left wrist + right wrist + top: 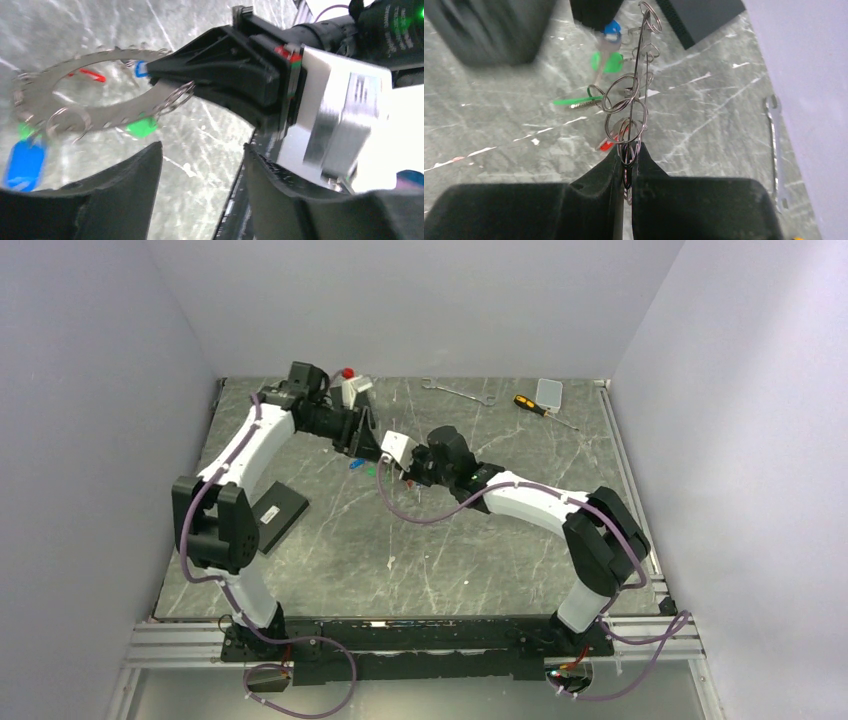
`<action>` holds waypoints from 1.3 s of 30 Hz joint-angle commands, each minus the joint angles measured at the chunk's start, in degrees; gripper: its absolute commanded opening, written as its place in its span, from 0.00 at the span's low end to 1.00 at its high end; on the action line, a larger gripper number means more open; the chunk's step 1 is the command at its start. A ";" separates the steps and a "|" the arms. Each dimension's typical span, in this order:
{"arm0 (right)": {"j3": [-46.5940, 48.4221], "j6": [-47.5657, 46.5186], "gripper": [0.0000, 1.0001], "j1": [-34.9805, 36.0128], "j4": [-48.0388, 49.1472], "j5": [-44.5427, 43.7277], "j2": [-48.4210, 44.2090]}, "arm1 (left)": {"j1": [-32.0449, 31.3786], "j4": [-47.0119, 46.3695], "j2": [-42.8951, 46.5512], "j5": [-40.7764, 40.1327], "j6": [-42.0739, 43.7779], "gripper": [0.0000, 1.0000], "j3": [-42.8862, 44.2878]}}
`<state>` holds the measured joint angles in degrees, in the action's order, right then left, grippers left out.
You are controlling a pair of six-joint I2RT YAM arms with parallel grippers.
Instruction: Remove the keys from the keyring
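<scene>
The right gripper (628, 150) is pinched shut on the rim of the keyring (112, 117) at mid-table, the keys (579, 103) hanging off it. Just beyond, the left gripper (202, 150) gapes, holding nothing. Bare table (400, 560) surrounds them; a wrench (458, 392) lies by the far edge.

The keyring (637, 75) stands edge-on at frame centre in the right wrist view. Its lower edge sits between the right gripper (628, 152) fingers at the bottom, and keys (574, 102) hang to its left. From above, a box (280, 512) lies on the table (420, 560) at centre left. A wrench (460, 392), then a screwdriver (533, 406), lie along the top edge, right of centre.
</scene>
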<state>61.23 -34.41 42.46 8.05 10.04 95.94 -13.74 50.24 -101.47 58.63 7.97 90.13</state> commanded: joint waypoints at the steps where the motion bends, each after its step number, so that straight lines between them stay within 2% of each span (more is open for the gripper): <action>1: 6.15 -1.77 0.00 -0.01 -1.15 -8.03 -4.33 | 6.17 -5.33 7.97 1.87 0.18 0.75 0.16; 4: 9.70 -2.15 0.00 -0.01 -4.50 -11.00 -5.15 | 10.19 -16.97 13.52 3.94 -4.82 0.80 -6.47; 6: 13.14 -1.09 0.00 0.03 -7.43 -13.28 -5.32 | 10.57 -26.17 17.47 2.46 -9.59 0.81 -11.88; 9: 18.81 1.58 0.00 0.08 -12.38 -15.88 -5.25 | 10.66 -34.72 19.36 1.72 -13.98 0.87 -16.12; 13: 25.23 5.07 0.00 0.17 -17.22 -18.47 -4.69 | 10.66 -48.30 19.83 -0.96 -20.35 0.84 -21.16; 17: 30.85 9.00 0.00 0.27 -22.84 -19.14 -3.63 | 10.61 -70.22 19.25 -1.26 -31.44 0.84 -26.20; 21: 35.40 11.36 0.00 0.63 -26.55 -20.68 -1.81 | 10.36 -85.87 18.19 -2.11 -34.41 0.83 -30.67; 26: 36.86 11.08 0.00 1.97 -26.61 -25.52 -0.31 | 7.88 -91.93 17.26 -7.13 -28.32 0.82 -33.80; 33: 40.31 10.31 0.00 4.22 -28.28 -33.03 3.44 | 2.79 -90.08 16.21 -16.57 -17.02 0.81 -34.54; 39: 41.53 11.73 0.00 5.71 -27.60 -35.73 5.47 | -0.10 -95.83 17.07 -24.36 -14.34 0.83 -38.93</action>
<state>98.19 -24.14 47.18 -22.31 -20.71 101.49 -12.14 -38.81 -85.34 41.89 -10.83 54.15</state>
